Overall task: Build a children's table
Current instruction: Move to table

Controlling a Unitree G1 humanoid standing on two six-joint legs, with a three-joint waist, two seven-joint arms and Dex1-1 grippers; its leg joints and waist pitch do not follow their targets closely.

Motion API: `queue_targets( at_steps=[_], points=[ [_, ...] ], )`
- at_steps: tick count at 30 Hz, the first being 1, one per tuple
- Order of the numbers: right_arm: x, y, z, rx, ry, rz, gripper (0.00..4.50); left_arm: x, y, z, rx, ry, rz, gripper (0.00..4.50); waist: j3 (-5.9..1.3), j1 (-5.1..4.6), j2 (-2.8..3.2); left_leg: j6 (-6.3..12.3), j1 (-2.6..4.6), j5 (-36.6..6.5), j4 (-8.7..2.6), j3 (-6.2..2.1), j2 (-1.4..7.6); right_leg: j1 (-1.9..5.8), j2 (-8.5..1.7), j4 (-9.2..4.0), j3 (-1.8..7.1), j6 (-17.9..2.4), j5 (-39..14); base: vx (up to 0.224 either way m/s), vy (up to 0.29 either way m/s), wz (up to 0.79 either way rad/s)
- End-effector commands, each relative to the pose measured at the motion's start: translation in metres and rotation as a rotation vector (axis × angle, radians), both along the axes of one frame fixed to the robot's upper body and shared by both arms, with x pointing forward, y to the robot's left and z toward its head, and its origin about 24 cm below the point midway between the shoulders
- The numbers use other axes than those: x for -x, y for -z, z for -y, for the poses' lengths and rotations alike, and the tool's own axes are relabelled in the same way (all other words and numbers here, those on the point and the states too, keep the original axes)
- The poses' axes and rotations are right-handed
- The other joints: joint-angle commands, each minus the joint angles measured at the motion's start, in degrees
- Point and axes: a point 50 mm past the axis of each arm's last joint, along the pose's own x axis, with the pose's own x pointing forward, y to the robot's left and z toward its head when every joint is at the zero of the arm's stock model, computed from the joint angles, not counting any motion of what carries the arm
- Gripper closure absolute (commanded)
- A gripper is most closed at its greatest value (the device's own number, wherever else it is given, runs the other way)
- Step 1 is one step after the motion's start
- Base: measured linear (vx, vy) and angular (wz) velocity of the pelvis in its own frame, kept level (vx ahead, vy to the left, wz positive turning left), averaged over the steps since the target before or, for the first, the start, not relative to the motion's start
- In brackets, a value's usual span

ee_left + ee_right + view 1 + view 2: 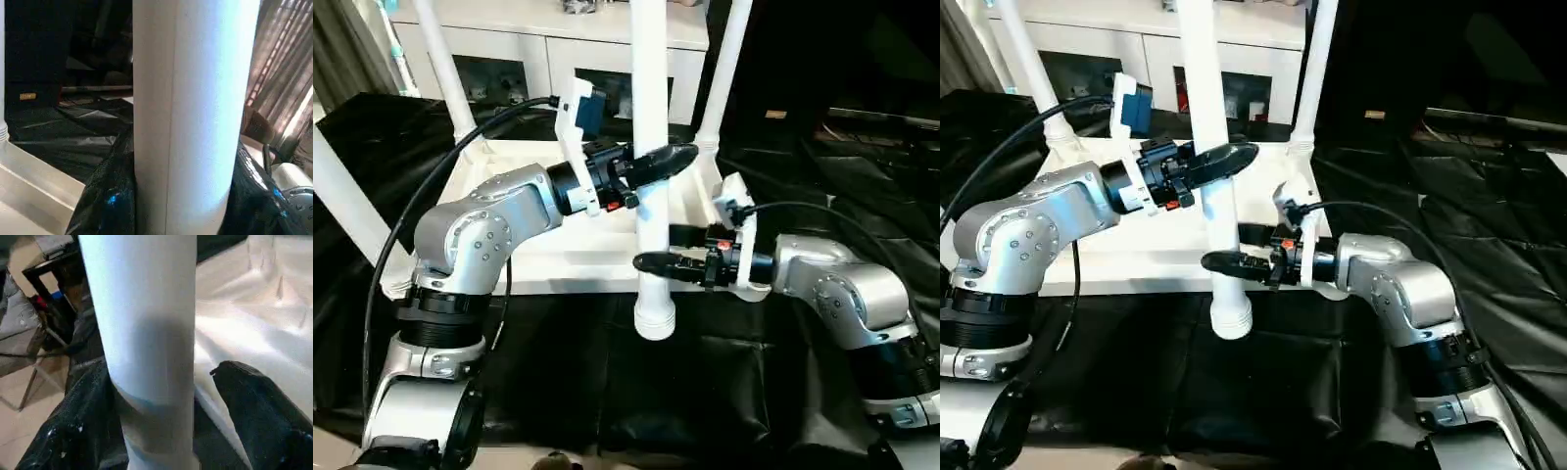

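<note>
The tabletop (568,264) lies upside down on a black sheet (773,382), its raised rim facing up. Three legs already stand in its corner sockets: one at the far left (445,69), one at the far right (724,69) and one at the near left (347,206), which leans out toward the picture's edge.

The fourth leg (649,117) is upright, near the tabletop's near right corner. Its ribbed lower end (655,318) hangs over the black sheet, just in front of the tabletop's near edge, and it seems not to sit in any socket.

The left arm reaches forward and inward, with the forearm almost level and the wrist turned toward the middle. The left gripper (656,162) is clamped on this leg at its middle height; in the left wrist view the two black fingers (105,200) press on both sides of the white tube.

The right arm comes from the right side, forearm low and level, pointing to the left. The right gripper (671,250) is around the same leg, lower down, just above the ribbed end. In the right wrist view one finger (259,411) stands apart from the leg, so this gripper is open and does not hold it.

Behind the tabletop is a white cabinet (538,49) with glass doors.
</note>
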Motion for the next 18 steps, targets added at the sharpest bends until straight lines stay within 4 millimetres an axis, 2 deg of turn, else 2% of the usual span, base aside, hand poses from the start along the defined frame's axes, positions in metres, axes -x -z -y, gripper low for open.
queue_targets(
  at_steps=[1, 11, 18],
  points=[
    [0.0042, 0.0015, -0.0012, 0.024, -0.031, -0.023, 1.03, 0.0014, -0.0122, 0.0029, -0.011, 0.021, 0.063, 2.80, -4.00, -0.04, 0.39, -1.48, 1.34, -5.43, -4.70, -1.68, 3.90, 2.80, -4.73, -3.91, 3.11, -14.12, 1.33, 0.000, 0.000, 0.00],
    [0.0068, 0.0067, -0.0056, 0.048, -0.055, -0.026, 1.03, 0.0033, -0.0108, 0.0057, -0.023, 0.048, 0.070, 2.80, -3.91, 0.01, 0.26, -1.95, 1.36, -6.09, -4.80, -1.64, 3.97, 2.71, -4.84, -4.02, 3.17, -13.96, 0.12, 0.000, 0.000, 0.00],
    [0.0062, 0.0108, -0.0090, 0.069, -0.060, -0.022, 1.03, 0.0036, -0.0109, 0.0068, -0.019, 0.060, 0.071, 2.80, -3.94, 0.02, 0.17, -1.58, 1.29, -5.41, -4.77, -1.64, 3.95, 2.72, -4.85, -3.97, 3.18, -13.90, 0.45, 0.000, 0.000, 0.00]
  ],
)
